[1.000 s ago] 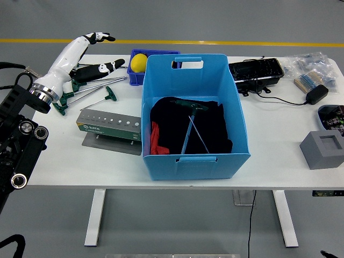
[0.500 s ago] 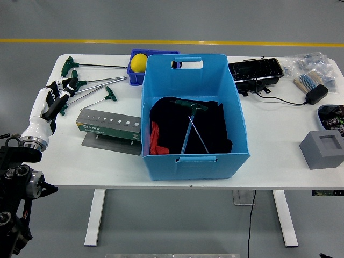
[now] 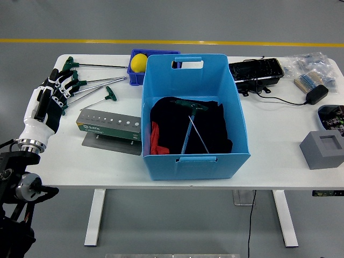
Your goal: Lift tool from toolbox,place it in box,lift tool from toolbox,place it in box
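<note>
Left hand: the white-and-black five-fingered left hand [image 3: 47, 102] hovers at the left edge of the white worktop [image 3: 269, 150], fingers [image 3: 60, 81] spread and straight, holding nothing.
Right hand: out of view.
Tools still out: five green T-handle hex keys [image 3: 88, 88] lie fanned on the worktop just beyond the fingertips, behind the grey-green metal toolbox stand [image 3: 108, 126].
Tools in box: two T-handle keys [image 3: 191, 126] rest on black cloth inside the large blue plastic box [image 3: 193, 115].
Risk, grasp: the thin shafts lie flat and overlap, so the fingers may well drag two together or slip off.
Risk, knock: a sweeping reach could push keys off the left edge.
Other counts: one yellow ball [image 3: 139, 62] in one small blue bin.
</note>
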Robot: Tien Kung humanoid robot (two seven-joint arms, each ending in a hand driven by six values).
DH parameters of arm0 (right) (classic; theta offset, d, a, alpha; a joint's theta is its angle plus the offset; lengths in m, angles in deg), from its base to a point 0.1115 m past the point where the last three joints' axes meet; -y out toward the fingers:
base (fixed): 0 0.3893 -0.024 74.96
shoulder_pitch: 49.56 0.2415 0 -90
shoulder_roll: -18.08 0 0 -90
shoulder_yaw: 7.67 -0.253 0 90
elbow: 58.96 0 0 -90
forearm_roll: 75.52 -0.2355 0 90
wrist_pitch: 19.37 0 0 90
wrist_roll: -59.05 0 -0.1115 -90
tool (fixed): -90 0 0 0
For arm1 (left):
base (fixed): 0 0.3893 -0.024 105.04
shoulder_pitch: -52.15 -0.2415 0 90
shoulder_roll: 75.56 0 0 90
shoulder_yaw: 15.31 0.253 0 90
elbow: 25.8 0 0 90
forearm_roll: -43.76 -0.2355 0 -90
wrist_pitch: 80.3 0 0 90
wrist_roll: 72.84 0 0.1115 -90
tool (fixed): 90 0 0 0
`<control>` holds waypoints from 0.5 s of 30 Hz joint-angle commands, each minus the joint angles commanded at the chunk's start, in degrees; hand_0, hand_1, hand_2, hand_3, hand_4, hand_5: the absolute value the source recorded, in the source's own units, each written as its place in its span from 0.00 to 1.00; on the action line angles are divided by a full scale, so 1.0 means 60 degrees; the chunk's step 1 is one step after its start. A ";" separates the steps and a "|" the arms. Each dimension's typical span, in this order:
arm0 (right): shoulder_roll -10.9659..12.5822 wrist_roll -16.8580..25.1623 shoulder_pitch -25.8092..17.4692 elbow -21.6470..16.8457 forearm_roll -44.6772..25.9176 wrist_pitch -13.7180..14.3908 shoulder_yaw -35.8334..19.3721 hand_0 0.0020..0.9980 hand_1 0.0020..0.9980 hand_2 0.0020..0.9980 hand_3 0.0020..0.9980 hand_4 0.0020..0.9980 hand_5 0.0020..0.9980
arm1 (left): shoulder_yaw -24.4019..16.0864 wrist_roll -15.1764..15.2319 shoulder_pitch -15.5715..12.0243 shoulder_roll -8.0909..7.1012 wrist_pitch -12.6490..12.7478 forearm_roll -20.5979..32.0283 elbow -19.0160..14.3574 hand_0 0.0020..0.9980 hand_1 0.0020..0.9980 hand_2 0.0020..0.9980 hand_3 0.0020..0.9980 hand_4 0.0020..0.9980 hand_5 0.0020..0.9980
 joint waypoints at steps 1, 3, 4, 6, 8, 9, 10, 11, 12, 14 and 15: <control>-0.0005 -0.0011 -0.0007 -0.0002 0.0037 0.0000 -0.0022 0.61 0.60 0.67 0.54 0.77 0.65 | -0.0010 0.0006 -0.0005 -0.0012 0.0003 0.0007 -0.0008 0.76 0.75 0.82 0.70 0.87 0.69; -0.0019 -0.0045 -0.0022 -0.0007 0.0155 -0.0006 -0.0083 0.61 0.60 0.67 0.54 0.77 0.65 | -0.0072 0.0006 -0.0030 -0.0027 0.0035 -0.0001 -0.0009 0.76 0.75 0.82 0.70 0.87 0.69; -0.0025 -0.0055 -0.0027 -0.0009 0.0193 -0.0008 -0.0100 0.61 0.60 0.67 0.54 0.77 0.65 | -0.0106 0.0008 -0.0044 -0.0029 0.0037 -0.0008 0.0001 0.76 0.75 0.82 0.70 0.87 0.69; -0.0041 -0.0073 -0.0035 -0.0009 0.0265 -0.0011 -0.0144 0.62 0.60 0.67 0.54 0.77 0.65 | -0.0194 -0.0003 -0.0080 -0.0029 0.0003 -0.0072 0.0032 0.73 0.73 0.77 0.70 0.88 0.70; -0.0043 -0.0079 -0.0034 -0.0009 0.0292 -0.0014 -0.0160 0.62 0.60 0.67 0.54 0.77 0.65 | -0.0264 0.0018 -0.0111 -0.0029 -0.0018 -0.0172 0.0053 0.73 0.73 0.77 0.70 0.88 0.70; -0.0039 -0.0079 -0.0031 -0.0011 0.0293 -0.0016 -0.0157 0.62 0.60 0.67 0.54 0.77 0.65 | -0.0311 0.0053 -0.0130 -0.0028 -0.0023 -0.0307 0.0063 0.73 0.73 0.77 0.70 0.88 0.70; -0.0037 -0.0083 -0.0027 -0.0013 0.0298 -0.0015 -0.0162 0.62 0.60 0.67 0.54 0.77 0.65 | -0.0361 0.0093 -0.0147 -0.0035 -0.0020 -0.0461 0.0083 0.73 0.73 0.77 0.70 0.88 0.70; -0.0037 -0.0091 -0.0021 -0.0015 0.0315 -0.0013 -0.0176 0.62 0.60 0.67 0.54 0.77 0.65 | -0.0402 0.0127 -0.0159 -0.0044 -0.0009 -0.0572 0.0114 0.73 0.73 0.77 0.70 0.88 0.70; -0.0037 -0.0102 -0.0012 -0.0018 0.0342 -0.0013 -0.0193 0.61 0.60 0.67 0.54 0.77 0.65 | -0.0432 0.0146 -0.0161 -0.0053 0.0008 -0.0605 0.0148 0.73 0.73 0.77 0.70 0.88 0.70; -0.0030 -0.0139 0.0031 -0.0031 0.0437 -0.0022 -0.0231 0.61 0.60 0.67 0.54 0.77 0.65 | -0.0522 0.0193 -0.0135 -0.0071 0.0065 -0.0609 0.0250 0.73 0.73 0.77 0.70 0.88 0.70; -0.0025 -0.0153 0.0057 -0.0038 0.0471 -0.0030 -0.0234 0.61 0.60 0.67 0.54 0.77 0.65 | -0.0579 0.0231 -0.0128 -0.0077 0.0091 -0.0658 0.0284 0.73 0.73 0.77 0.70 0.88 0.70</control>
